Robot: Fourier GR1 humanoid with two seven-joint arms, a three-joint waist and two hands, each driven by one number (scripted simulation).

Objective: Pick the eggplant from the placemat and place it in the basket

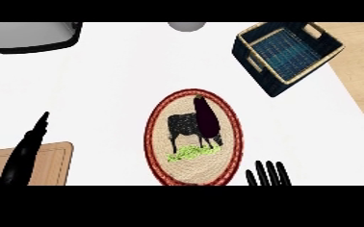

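One white table [107,101] carries everything; the bare stretches between items leave an arm room to travel.

Next in size, the oval placemat [155,139]: woven, red border, cow picture, just below centre toward 6 o'clock. Judged to be the staging spot, within reach of either arm.

At 1 o'clock, the basket [252,67]: dark weave, pale rim, handle slots. It stands well apart from the placemat, turned at an angle, mouth up, nothing visible inside. It looks ready to receive from above.

At 8 o'clock, a wooden board [53,163], partly under the left arm. It has no part in the task.

Also at 8 o'clock, the left robot hand [23,154]: seen edge-on, fingers straight and pointing to 12, holding nothing. It reads as resting, parked clear of the work.

On the placemat's upper right part lies the eggplant [205,117], dark purple, long axis running 12 to 6, over the cow's head. Nothing touches it; the pick is not yet begun.

At 5 o'clock, the right robot hand [272,174]: only fingers in view, straight and apart, empty, just beside the placemat's lower right rim. Judgement: this is the likely picker, being on the basket's side. It would go toward 11 for the eggplant, then carry to 1 o'clock.
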